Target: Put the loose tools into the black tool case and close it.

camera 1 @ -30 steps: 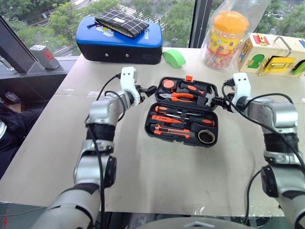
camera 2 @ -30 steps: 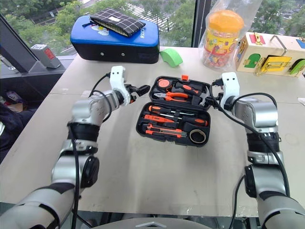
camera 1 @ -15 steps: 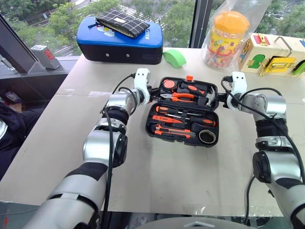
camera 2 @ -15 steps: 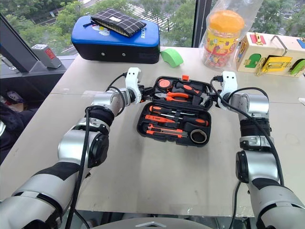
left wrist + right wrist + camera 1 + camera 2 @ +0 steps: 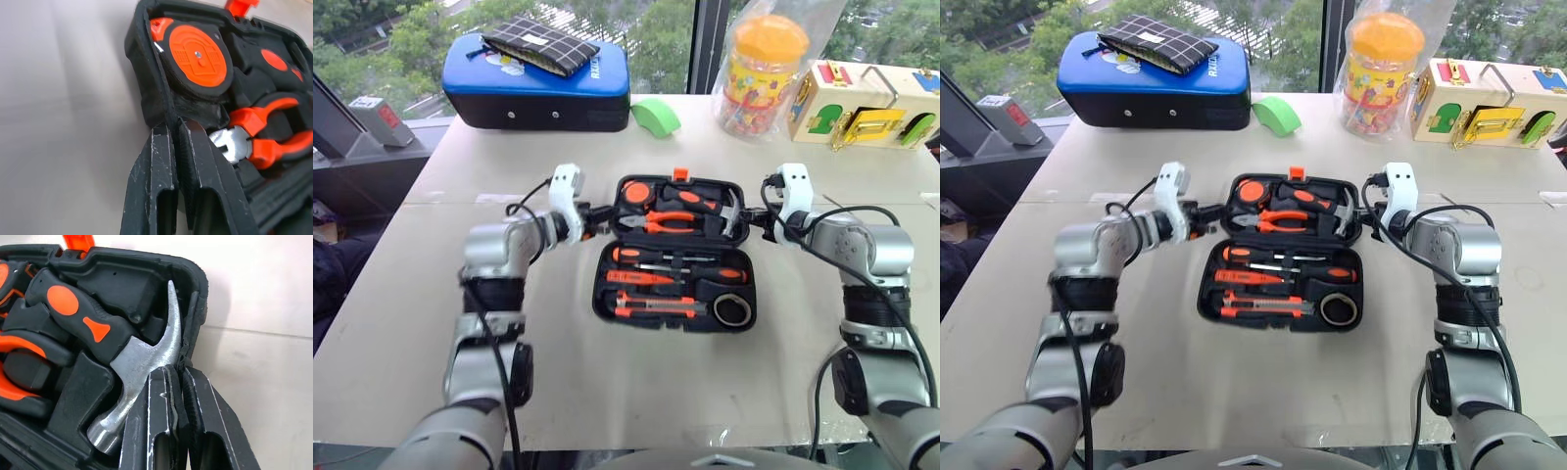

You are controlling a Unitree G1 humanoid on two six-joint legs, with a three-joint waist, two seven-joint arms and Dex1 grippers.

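The black tool case [image 5: 671,324] lies open on the table. Its near half holds two orange-and-black screwdrivers [image 5: 675,258], a utility knife [image 5: 656,307] and a dark tape ring [image 5: 731,310]. Pliers [image 5: 666,217], a hammer [image 5: 705,201] and a round orange tape measure [image 5: 635,192] sit in the far half. My left gripper [image 5: 603,211] is shut on the far half's left rim [image 5: 146,93]. My right gripper [image 5: 754,217] is shut on its right rim [image 5: 195,308], beside the hammer head [image 5: 146,357].
A blue-topped case [image 5: 536,83] with a checked pouch [image 5: 538,44] stands at the back left. A green object [image 5: 656,116] lies behind the tool case. An orange-lidded jar [image 5: 759,69] and a wooden latch box [image 5: 862,103] stand at the back right.
Both grippers went from open beside the case's far half to shut on its side rims. The case has slid a little toward me. The camera has shifted too.
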